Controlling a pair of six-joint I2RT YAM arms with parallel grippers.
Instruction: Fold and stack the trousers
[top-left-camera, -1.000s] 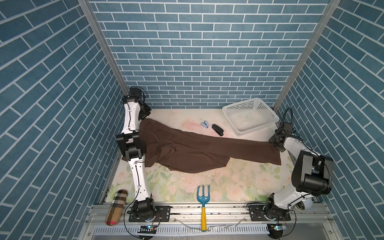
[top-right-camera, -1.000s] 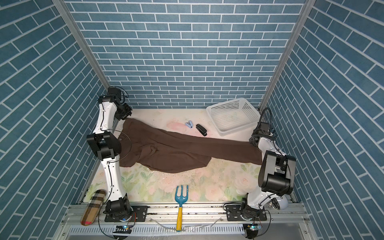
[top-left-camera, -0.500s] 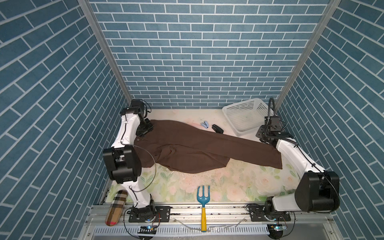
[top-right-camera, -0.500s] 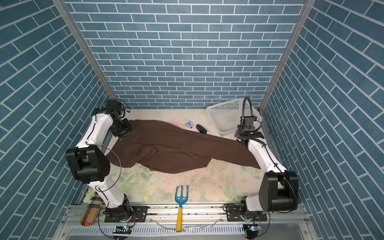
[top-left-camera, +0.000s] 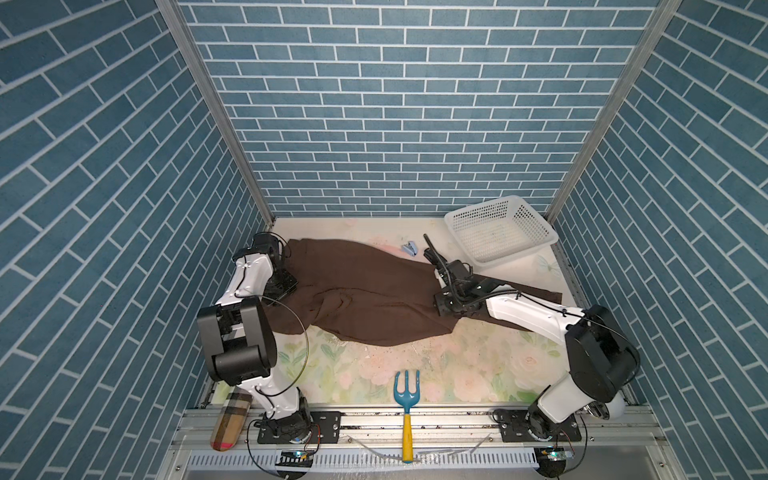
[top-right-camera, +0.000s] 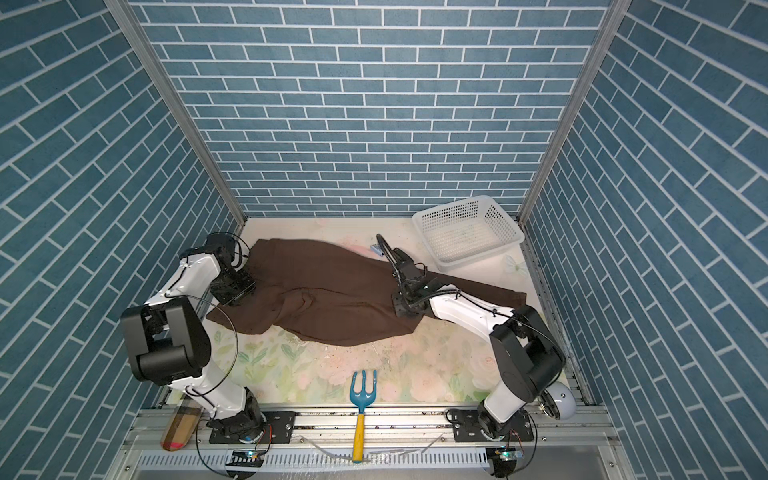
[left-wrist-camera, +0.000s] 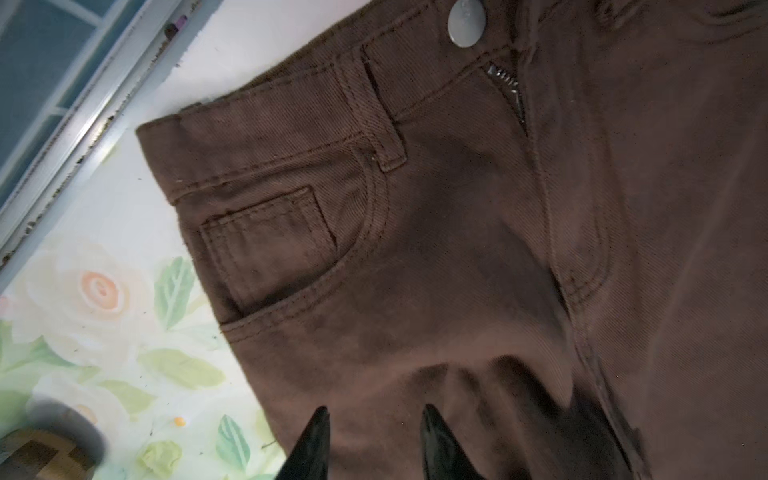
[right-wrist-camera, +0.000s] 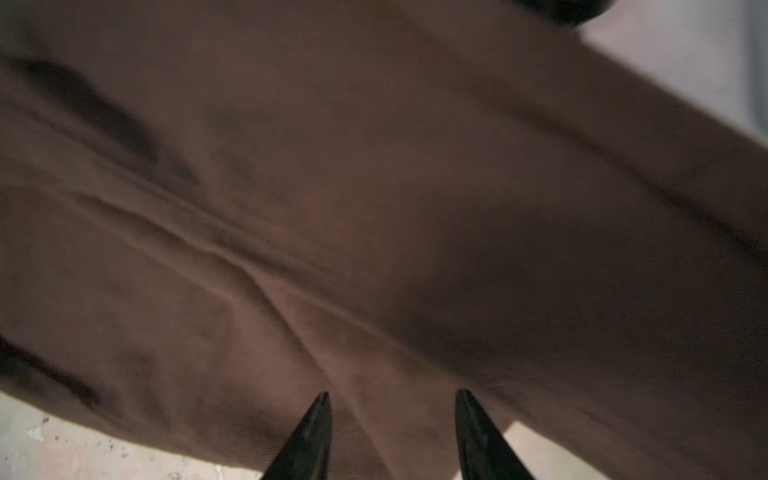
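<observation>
Partly, the right arm (top-left-camera: 528, 311) hides one leg of the trousers (top-left-camera: 365, 286).

1. A white basket (top-left-camera: 517, 254) is set at the far right corner of the floral mat (top-left-camera: 478, 374).
2. A small blue item (top-left-camera: 409, 248) is seen on the mat, left of the basket.
3. A blue fork (top-left-camera: 407, 399) with a yellow handle is laid across the mat's near edge and the rail (top-left-camera: 365, 424).
4. A plaid pouch (top-left-camera: 230, 419) is laid at the near left corner, off the mat.

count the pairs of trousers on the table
1. The brown trousers lie spread across the table, a leg running in front of the white basket. Any pair beneath would be hidden.
</observation>
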